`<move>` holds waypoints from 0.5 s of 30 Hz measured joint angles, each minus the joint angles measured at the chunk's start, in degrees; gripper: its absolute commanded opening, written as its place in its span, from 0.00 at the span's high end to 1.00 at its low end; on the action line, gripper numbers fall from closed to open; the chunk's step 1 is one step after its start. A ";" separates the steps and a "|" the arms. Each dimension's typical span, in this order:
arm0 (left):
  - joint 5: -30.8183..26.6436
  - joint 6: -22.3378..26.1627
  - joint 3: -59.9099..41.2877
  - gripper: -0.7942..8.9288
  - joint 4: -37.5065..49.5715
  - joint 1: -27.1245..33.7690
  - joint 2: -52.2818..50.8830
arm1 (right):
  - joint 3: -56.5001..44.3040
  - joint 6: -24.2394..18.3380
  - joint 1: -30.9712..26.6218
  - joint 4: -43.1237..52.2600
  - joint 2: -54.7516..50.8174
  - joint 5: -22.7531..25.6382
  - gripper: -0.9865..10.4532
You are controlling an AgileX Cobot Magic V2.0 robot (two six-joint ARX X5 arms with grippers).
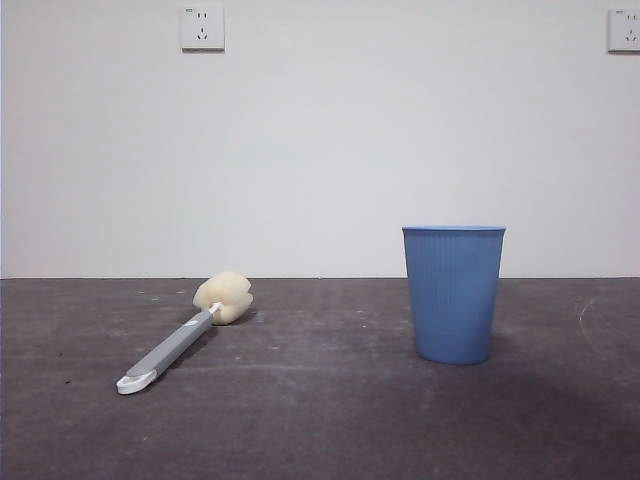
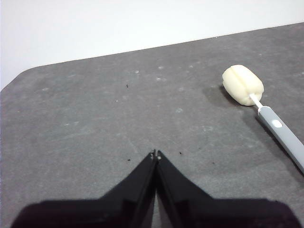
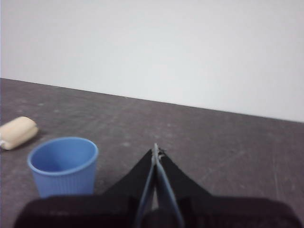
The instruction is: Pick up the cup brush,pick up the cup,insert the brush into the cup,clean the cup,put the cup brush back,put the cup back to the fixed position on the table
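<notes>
Blue cup [image 1: 453, 293] upright, cup brush [image 1: 186, 334] flat (apart)

No readable text, label or number anywhere.

A plain white wall [image 1: 320, 150] is seen behind the dark grey table [image 1: 320, 420], whose matte surface is marked by faint pale scuffs. Two white sockets are mounted high on the wall, one [image 1: 202, 28] toward the left, one [image 1: 624, 30] cut by the right edge. Even, soft light is cast throughout
</notes>
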 measured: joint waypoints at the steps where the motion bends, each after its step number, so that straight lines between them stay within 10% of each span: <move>1: 0.00 0.00 0.00 0.92 0.00 0.00 0.00 | -1.18 0.22 -0.48 -0.02 -1.03 0.00 0.91; 15: -0.02 0.00 0.00 0.92 0.00 0.00 0.00 | -6.01 2.51 -4.37 -7.80 -3.93 0.24 0.91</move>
